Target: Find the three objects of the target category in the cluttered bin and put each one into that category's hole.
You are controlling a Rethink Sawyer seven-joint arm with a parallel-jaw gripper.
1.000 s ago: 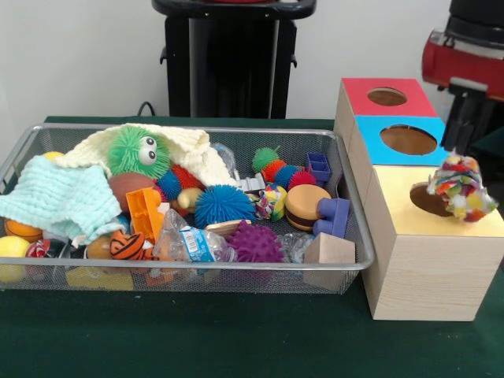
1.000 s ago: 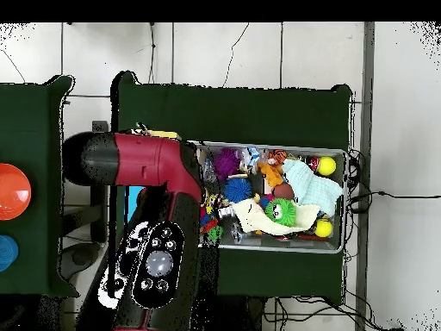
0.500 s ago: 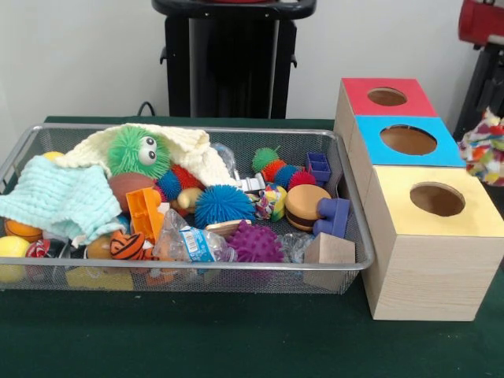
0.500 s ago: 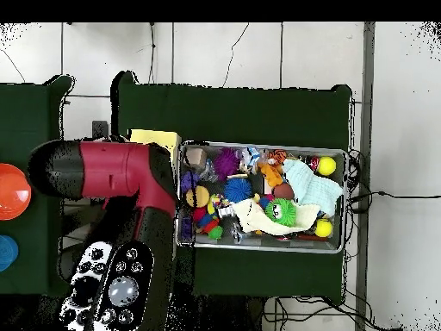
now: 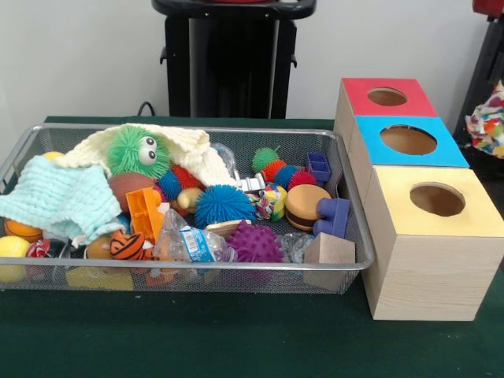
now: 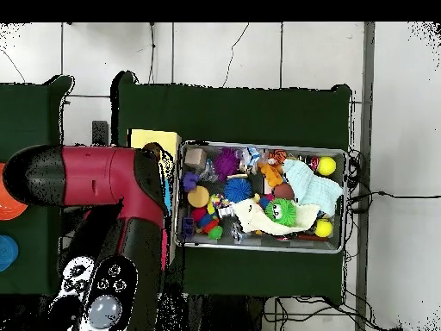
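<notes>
The end effector's grip is closed on a toy. The multicoloured rope toy hangs at the right edge, beside the blue-topped box, apart from the yellow-topped box and the wire bin on the desk.

bin silver mesh | fuzzy monster green | spiky balls: blue, purple | cloth mint | box tops: red, blue, yellow | rope toy rainbow mix | arm red and black
</notes>
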